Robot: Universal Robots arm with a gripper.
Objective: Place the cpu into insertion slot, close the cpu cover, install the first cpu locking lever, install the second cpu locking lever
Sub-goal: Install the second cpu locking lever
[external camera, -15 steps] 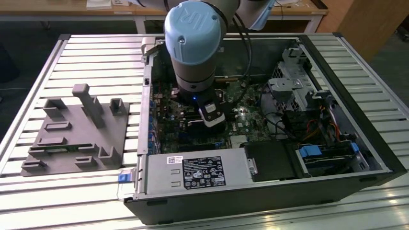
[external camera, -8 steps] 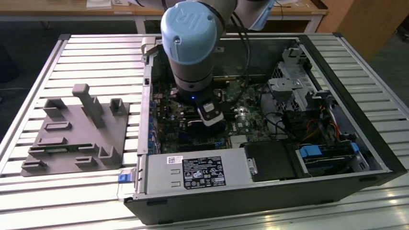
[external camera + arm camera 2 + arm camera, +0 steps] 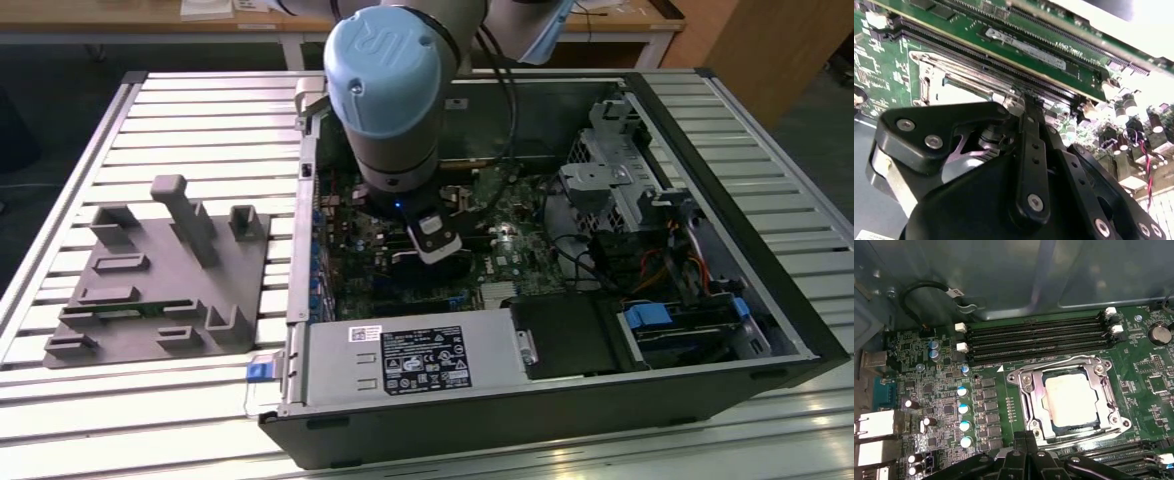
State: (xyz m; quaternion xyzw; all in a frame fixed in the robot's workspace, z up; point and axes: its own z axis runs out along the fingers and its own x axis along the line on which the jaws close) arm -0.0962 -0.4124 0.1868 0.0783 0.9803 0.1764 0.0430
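**Chip seated, frame down, gripper poised at the socket's edge**

And here we are inside the open black computer case (image 3: 561, 390), the arm reaching down over the green motherboard (image 3: 944, 405). In the first wrist view the small square cpu with its pale silvery metal top (image 3: 1071, 400) lies flat in the square black insertion slot (image 3: 1054, 426), and the thin silvery metal cpu cover with its square window (image 3: 1029, 390) lies down around it, framing the chip. So the placing looks done and the cover looks closed; by my reading the work now stands at the locking levers.

The black gripper (image 3: 1026, 442) sits just beside the socket's near rim, its fingers drawn close together with nothing visibly held between them. In the second wrist view the fingertips (image 3: 1024, 102) hover right at the cover's metal edge, beside the long black memory slots (image 3: 1034, 342).

A lever move would call for a fine hook on the thin wire arm and a steady sweep under its catch.
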